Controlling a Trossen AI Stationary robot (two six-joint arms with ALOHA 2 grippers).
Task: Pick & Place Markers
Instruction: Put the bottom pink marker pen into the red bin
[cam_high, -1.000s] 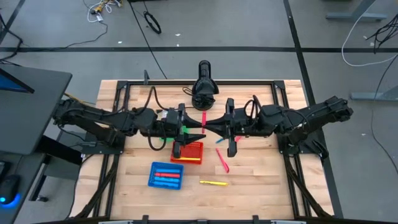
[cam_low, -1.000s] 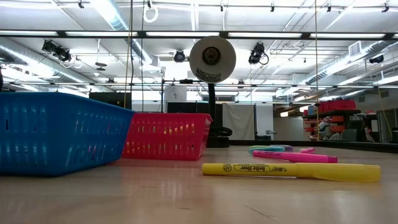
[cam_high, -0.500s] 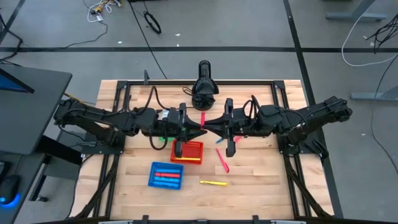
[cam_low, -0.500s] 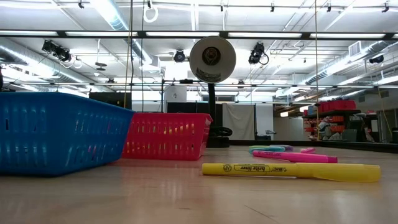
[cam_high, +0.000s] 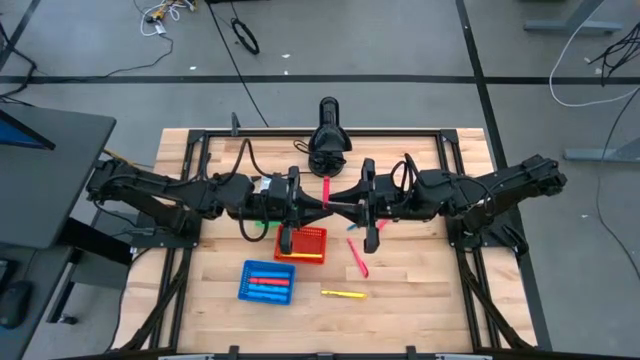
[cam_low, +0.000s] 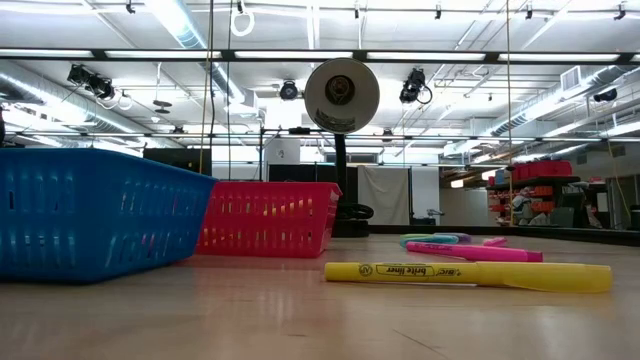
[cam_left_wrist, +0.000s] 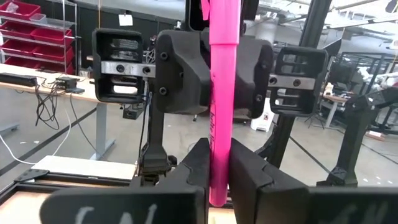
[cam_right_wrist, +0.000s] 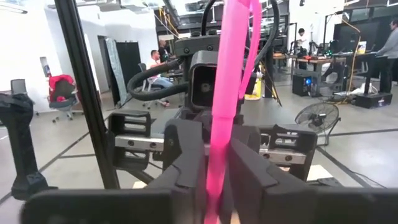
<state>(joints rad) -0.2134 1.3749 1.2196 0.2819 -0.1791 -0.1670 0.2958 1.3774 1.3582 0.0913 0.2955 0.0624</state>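
A pink marker (cam_high: 325, 190) is held high over the table's middle, between my two grippers, which meet tip to tip. My left gripper (cam_high: 318, 207) comes from the left and is shut on it. My right gripper (cam_high: 336, 207) comes from the right, with its fingers close on both sides of the same marker. Another pink marker (cam_high: 357, 257) and a yellow marker (cam_high: 343, 294) lie flat on the wood. Blue and red markers lie inside the blue basket (cam_high: 266, 282). My left gripper pinches the pink marker's lower part (cam_left_wrist: 219, 186) between its two fingers. The fingers come level from the table's left and lie across it. The marker is clear of the table, its long end (cam_high: 325, 184) pointing up. My right gripper has the same marker's lower part (cam_right_wrist: 214, 180) between its two fingers, coming level from the table's right and lying across it. The fingers (cam_right_wrist: 186, 155) are opening, slightly loose around the marker in the right wrist view.
A red basket (cam_high: 302, 245) stands just below the grippers, with the blue basket nearer the front left. A black lamp-like stand (cam_high: 328, 140) is at the far edge. A few more markers (cam_low: 470, 245) lie beyond the yellow one (cam_low: 467, 273).
My left gripper has closed its fingers and has taken hold of the pink marker held by my right gripper. My right arm and the marker have kept their place.
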